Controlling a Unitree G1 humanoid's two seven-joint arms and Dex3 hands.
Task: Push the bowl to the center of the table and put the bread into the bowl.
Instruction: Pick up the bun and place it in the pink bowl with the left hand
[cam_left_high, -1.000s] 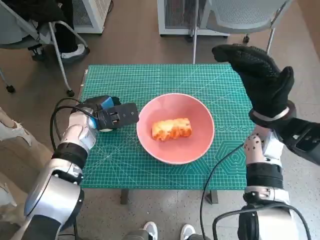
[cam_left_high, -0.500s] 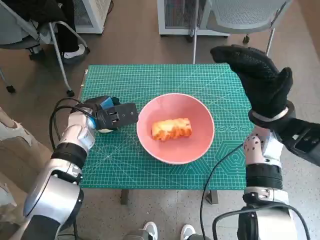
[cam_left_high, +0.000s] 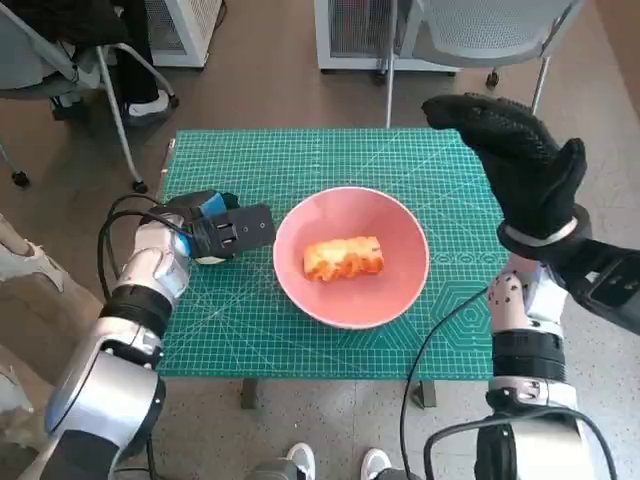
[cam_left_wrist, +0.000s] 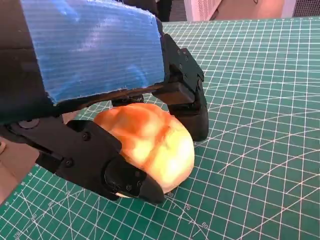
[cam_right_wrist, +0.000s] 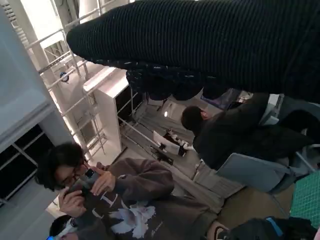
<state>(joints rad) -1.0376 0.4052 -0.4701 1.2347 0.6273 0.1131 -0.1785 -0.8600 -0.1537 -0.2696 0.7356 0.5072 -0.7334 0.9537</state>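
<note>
A pink bowl (cam_left_high: 292, 282) sits at the middle of the green cutting mat (cam_left_high: 300, 160), and an orange-brown piece of bread (cam_left_high: 343, 257) lies inside it. My left hand (cam_left_high: 225, 232) rests low on the mat just left of the bowl, near its rim. In the left wrist view a round golden bread roll (cam_left_wrist: 150, 142) sits on the mat between that hand's black fingers (cam_left_wrist: 90, 155), which close around both of its sides. My gloved right hand (cam_left_high: 520, 165) is raised above the table's right edge with fingers together and curved and nothing in it.
A grey chair (cam_left_high: 480, 25) stands behind the table and another chair (cam_left_high: 110, 90) at the back left. A pair of shoes (cam_left_high: 300, 460) shows at the front edge. A person (cam_right_wrist: 125, 200) holding a phone appears in the right wrist view.
</note>
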